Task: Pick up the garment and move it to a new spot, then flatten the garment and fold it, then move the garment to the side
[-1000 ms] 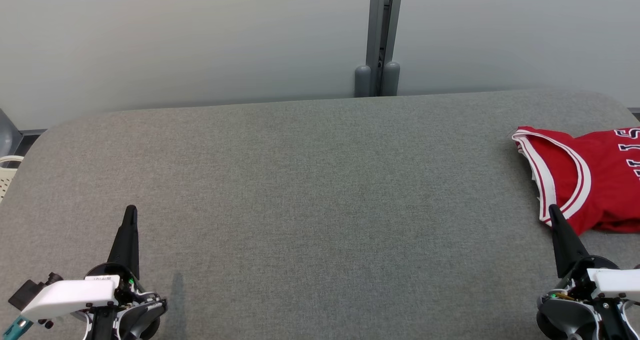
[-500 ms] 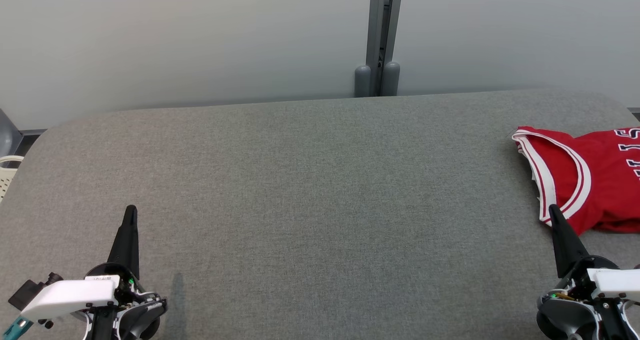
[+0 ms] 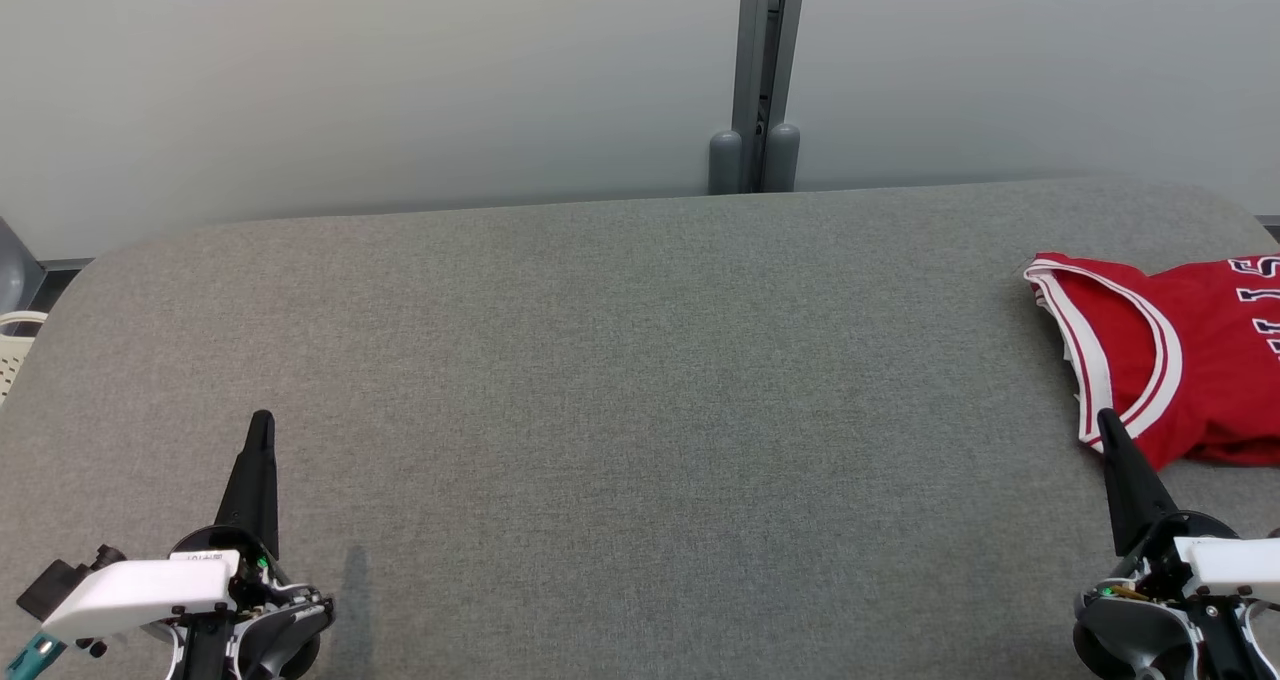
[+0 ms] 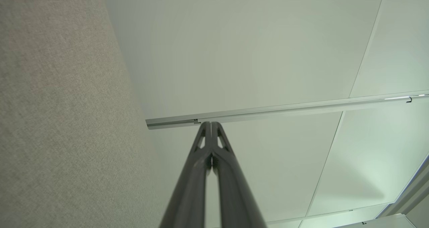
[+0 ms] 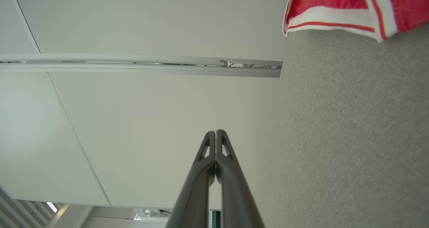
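Garment: red jersey, white trim, at the right edge of the grey surface. Left gripper: closed tight, empty, over the front-left corner. Right gripper: closed tight, empty, front-right corner, near the jersey.

I take this for an office-style test room, not a home. A broad tabletop covered in grey felt-like fabric stands against pale frosted partition panels joined by an aluminium post. Beyond the panels the right wrist view catches a slatted ceiling with a recessed lamp.
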You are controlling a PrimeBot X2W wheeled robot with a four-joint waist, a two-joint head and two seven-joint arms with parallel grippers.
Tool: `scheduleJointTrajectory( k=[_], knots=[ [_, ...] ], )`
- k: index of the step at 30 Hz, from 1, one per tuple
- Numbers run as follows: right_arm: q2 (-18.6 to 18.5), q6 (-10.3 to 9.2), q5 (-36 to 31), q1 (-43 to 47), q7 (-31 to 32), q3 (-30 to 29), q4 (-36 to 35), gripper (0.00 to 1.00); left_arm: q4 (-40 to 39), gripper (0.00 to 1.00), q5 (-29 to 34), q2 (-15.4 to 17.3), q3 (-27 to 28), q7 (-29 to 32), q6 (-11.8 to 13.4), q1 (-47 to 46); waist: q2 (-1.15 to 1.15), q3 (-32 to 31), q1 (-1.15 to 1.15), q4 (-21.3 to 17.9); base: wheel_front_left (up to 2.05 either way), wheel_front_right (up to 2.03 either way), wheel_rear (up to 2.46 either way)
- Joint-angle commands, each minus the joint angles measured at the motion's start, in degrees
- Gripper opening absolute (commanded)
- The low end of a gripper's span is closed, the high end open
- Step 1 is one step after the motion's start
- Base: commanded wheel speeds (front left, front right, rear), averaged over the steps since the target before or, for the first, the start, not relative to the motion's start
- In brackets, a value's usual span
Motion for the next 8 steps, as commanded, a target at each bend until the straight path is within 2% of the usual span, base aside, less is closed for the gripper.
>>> scheduleJointTrajectory(
  k=[1, 8],
  knots=[
    [-0.31, 0.04, -0.01, -0.27, 0.12, -0.09, 0.10, 0.00, -0.18, 0.00, -0.07, 0.14, 0.22, 0.17, -0.21, -0.79, 0.00, 0.00, 0.00, 0.00, 0.00, 0.00, 0.00],
    [-0.30, 0.04, -0.02, -0.27, 0.12, -0.10, 0.10, 0.00, -0.18, 0.00, -0.07, 0.14, 0.21, 0.17, -0.21, -0.79, 0.00, 0.00, 0.00, 0.00, 0.00, 0.00, 0.00]
  ],
)
